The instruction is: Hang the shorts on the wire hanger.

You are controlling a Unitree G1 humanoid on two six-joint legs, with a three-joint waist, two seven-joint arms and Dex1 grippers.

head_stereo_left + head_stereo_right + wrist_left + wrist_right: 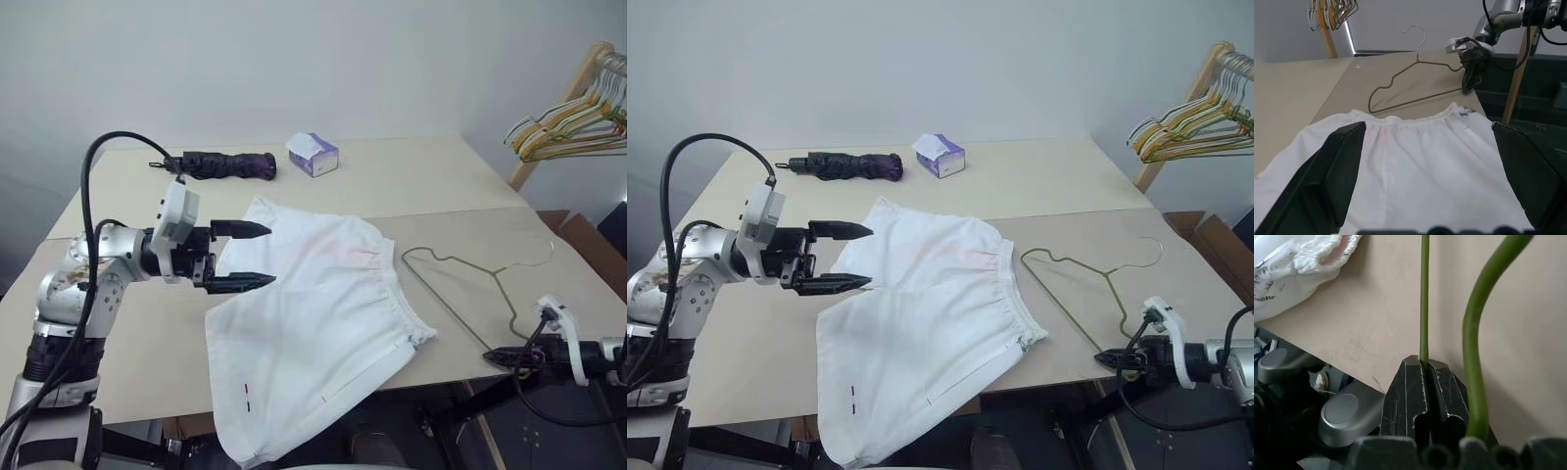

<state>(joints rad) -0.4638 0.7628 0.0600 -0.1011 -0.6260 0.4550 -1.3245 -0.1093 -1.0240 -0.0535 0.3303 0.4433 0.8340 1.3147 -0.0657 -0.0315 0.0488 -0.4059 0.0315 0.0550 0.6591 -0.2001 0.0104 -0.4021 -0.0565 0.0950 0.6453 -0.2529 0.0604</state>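
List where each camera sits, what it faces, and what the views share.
Head cameras, both eyes: look forward and down at the table, the shorts and the wire hanger; both arms show.
Left wrist: looks along the open left claw across the shorts toward the hanger and the right claw.
Right wrist: looks along the shut right claw, clamped on the hanger wire.
Shared: shorts and hanger in all.
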